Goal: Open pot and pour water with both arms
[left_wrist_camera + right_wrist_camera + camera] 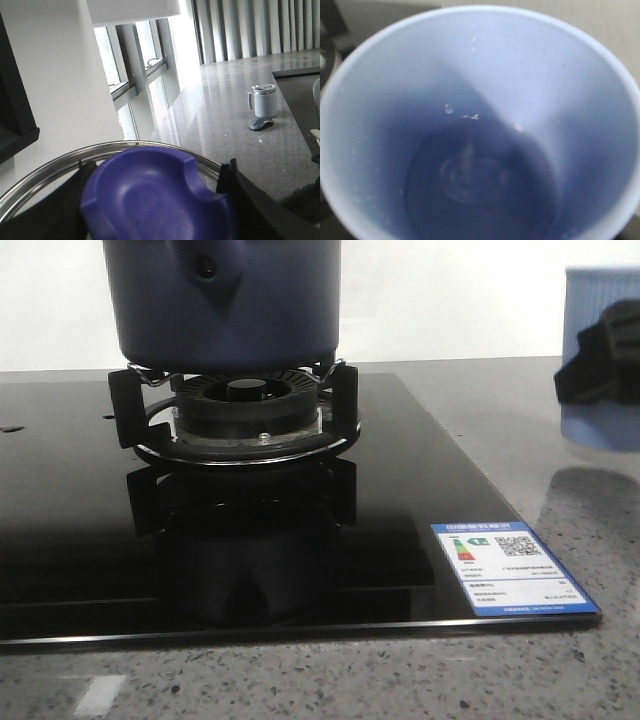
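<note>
On the burner, navy matte pot (pixel 225 305)

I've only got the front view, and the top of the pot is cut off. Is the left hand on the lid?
Observer: Yes. The left wrist view shows the left hand with a finger on each side of the blue knob of the steel-rimmed lid.
Operator: Is there anything in the cup on my right?
Observer: The right wrist view looks straight down into the pale blue cup. There are droplets on its inner wall, and the dark bottom has a sheen that may be water.
Operator: What else is on the counter?
Observer: In the left wrist view, a lidded grey mug stands far off, with a small dark object beside it.
</note>
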Robot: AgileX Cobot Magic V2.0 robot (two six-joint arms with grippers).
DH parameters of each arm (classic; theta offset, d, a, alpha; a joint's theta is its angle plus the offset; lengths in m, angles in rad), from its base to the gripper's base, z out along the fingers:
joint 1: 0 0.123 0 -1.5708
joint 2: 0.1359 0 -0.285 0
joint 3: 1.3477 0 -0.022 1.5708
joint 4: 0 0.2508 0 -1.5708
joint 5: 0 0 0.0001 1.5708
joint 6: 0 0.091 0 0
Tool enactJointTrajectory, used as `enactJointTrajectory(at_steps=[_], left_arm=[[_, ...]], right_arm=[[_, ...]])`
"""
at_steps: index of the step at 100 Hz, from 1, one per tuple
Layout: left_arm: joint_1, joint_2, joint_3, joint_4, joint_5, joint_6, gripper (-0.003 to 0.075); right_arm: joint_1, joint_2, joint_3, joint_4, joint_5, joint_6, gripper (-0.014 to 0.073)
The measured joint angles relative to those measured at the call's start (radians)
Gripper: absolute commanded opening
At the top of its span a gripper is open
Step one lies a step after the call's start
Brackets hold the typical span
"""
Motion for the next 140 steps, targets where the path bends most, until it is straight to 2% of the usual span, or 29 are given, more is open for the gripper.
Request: enactJointTrajectory(at_steps=[18,35,48,79,95,110,129,140], left_arm=[[0.017,-0.056,0.000,0.000,-0.007,-0.002,0.0347],[0.018,-0.097,0.000,0.000,-0.063,-0.002,0.0347],[0.018,-0.112,0.000,0.000,-0.084,-0.018,0.0347],[0.018,-0.114,-0.001,0.000,-0.085,-0.056,0.0347],[0.018,-0.114,-0.001,0.000,-0.085,-0.057,0.0347],[0.018,-0.114,-0.002,0.000,-0.085,-0.058,0.0347],[0.018,-0.114,-0.002,0.000,-0.085,-0.058,0.0347],[0.018,-0.114,-0.002,0.004,-0.086,-0.058,0.0347]], right_arm=[[0.000,-0.097,-0.089,-0.115,0.079,0.000,0.0309],[0.000,-0.106,-0.275,-0.204,0.258,0.000,0.0309],[0.000,-0.059,-0.441,-0.242,0.388,-0.014,0.0309],[0.000,0.182,-0.825,-0.269,0.683,-0.174,0.0309],[0.023,0.292,-0.948,-0.331,0.753,-0.237,0.0309],[0.089,0.369,-1.025,-0.448,0.783,-0.272,0.0308],[0.181,0.448,-1.066,-0.636,0.779,-0.280,0.0308],[0.211,0.472,-1.071,-0.688,0.732,-0.283,0.0309]])
